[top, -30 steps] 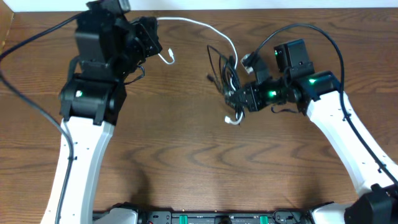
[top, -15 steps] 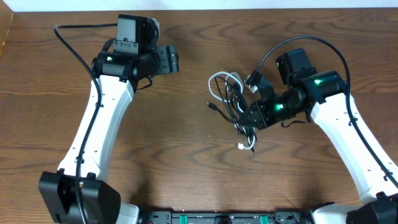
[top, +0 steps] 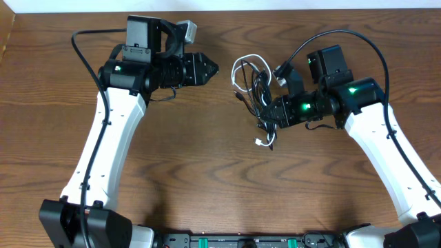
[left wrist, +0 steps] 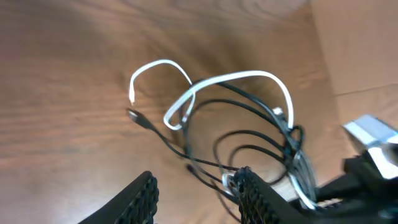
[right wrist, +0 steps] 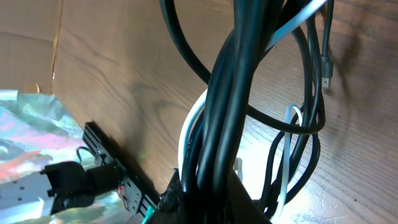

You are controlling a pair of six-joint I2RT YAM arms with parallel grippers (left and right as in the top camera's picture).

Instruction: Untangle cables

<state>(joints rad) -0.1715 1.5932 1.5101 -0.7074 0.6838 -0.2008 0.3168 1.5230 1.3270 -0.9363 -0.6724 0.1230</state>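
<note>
A tangle of thin black cables (top: 258, 93) and one white cable (top: 241, 69) hangs at the table's upper middle. My right gripper (top: 270, 114) is shut on the bundle; the right wrist view shows black strands (right wrist: 233, 99) and a white strand (right wrist: 189, 134) pinched between its fingers (right wrist: 211, 199). A white plug end (top: 262, 143) dangles below. My left gripper (top: 210, 69) is open and empty, left of the tangle and pointing at it. Its wrist view shows the white loop (left wrist: 186, 102) and black loops (left wrist: 249, 140) beyond its fingers (left wrist: 196, 199).
Thick black arm cords arc over each arm: one at the left (top: 79, 52) and one at the right (top: 358, 41). The wooden table (top: 207, 172) runs to a pale edge at the top. A dark rail (top: 241, 241) lies along the front.
My left gripper let go of the white cable's end, swung right and now points at the tangle, open. The white cable fell back into a loop. The right gripper shifted the bundle slightly.
</note>
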